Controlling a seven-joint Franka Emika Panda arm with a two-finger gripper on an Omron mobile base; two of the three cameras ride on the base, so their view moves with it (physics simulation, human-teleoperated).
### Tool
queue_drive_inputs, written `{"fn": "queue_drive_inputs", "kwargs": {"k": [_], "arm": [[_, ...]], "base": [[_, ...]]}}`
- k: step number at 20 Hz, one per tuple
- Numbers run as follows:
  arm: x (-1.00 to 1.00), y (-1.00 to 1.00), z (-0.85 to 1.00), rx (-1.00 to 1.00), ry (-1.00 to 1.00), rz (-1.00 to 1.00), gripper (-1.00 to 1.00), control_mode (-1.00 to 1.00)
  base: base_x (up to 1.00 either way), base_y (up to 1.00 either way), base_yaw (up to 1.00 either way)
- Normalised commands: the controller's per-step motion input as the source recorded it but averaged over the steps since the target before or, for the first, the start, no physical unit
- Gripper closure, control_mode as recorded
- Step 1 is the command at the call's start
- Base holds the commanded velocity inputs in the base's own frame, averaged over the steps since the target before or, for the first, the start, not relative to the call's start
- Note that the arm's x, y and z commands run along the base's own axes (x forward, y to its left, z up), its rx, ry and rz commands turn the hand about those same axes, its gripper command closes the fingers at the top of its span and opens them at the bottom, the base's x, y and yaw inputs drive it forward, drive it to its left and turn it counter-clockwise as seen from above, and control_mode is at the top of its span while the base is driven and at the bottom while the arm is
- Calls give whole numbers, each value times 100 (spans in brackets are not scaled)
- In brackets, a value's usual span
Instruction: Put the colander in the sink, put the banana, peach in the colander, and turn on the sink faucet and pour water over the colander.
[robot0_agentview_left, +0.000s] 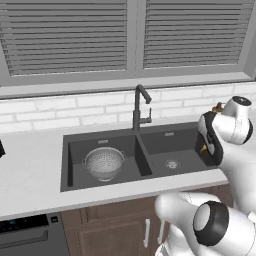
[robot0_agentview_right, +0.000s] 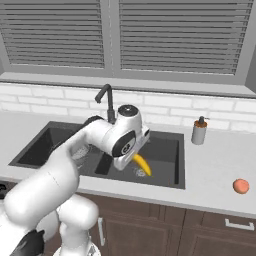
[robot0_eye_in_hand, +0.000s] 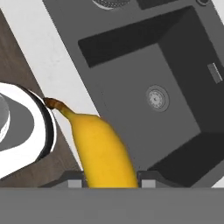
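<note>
Banana (robot0_eye_in_hand: 105, 153) base hidden btw fingers (robot0_eye_in_hand: 74, 180), colander (robot0_agentview_left: 104, 162) in left basin

A home kitchen, rendered.
A dark grey double-basin sink (robot0_agentview_left: 145, 131) sits in a pale counter (robot0_agentview_left: 30, 165) beneath a white brick-tile backsplash (robot0_agentview_left: 60, 112) and grey slatted window blinds (robot0_agentview_left: 65, 35), with brown wooden cabinet doors (robot0_agentview_right: 150, 225) below.

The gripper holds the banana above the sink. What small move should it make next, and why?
Probably carry the banana sideways toward the left basin. The gripper has it clamped over the right basin, while the colander sits in the left basin of the sink, so letting go here would miss it.
</note>
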Motion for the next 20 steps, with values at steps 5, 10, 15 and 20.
{"fn": "queue_drive_inputs", "kwargs": {"k": [5, 10, 15, 20], "arm": [[-2, 100, -3, -8, 4, 33, 100, -100], [-1, 100, -7, -1, 1, 35, 100, -100], [0, 100, 0, -3, 4, 31, 100, -100], [2, 100, 0, -7, 9, 29, 100, -100]], "base": [[0, 0, 0], [0, 0, 0], [0, 0, 0], [0, 0, 0]]}}
